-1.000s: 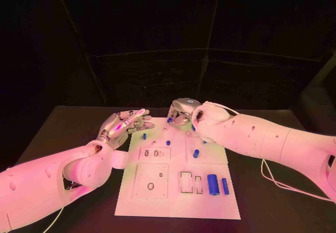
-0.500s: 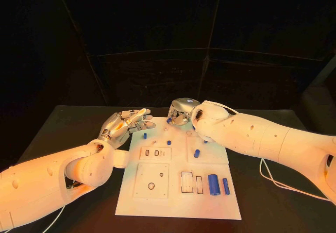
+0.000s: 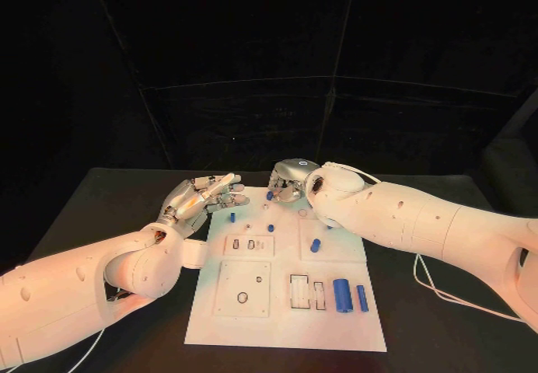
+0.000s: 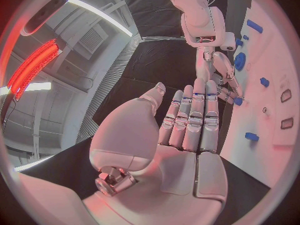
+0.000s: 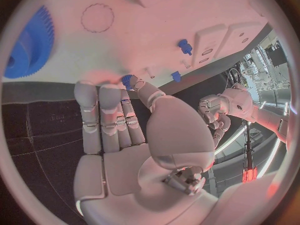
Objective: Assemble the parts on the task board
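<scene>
The white task board (image 3: 281,326) lies in the middle of the black table. Small blue pegs (image 3: 270,228) stand in its far half, and two larger blue cylinders (image 3: 340,295) lie at its near right. A blue gear (image 5: 28,42) sits on the board near my right hand. At the board's far edge, my right hand (image 3: 289,180) is opening with a small blue part (image 5: 127,79) at its fingertip, just above the board. My left hand (image 3: 202,198) hovers over the board's far left corner, fingers spread and holding nothing.
Rectangular slots (image 3: 298,291) and a round hole (image 3: 241,298) mark the board's near half. Bare black table (image 3: 101,210) surrounds the board. A white cable (image 3: 443,291) hangs from my right arm over the table's right side.
My left hand has not moved. My right hand stays at the board's far edge by the blue part.
</scene>
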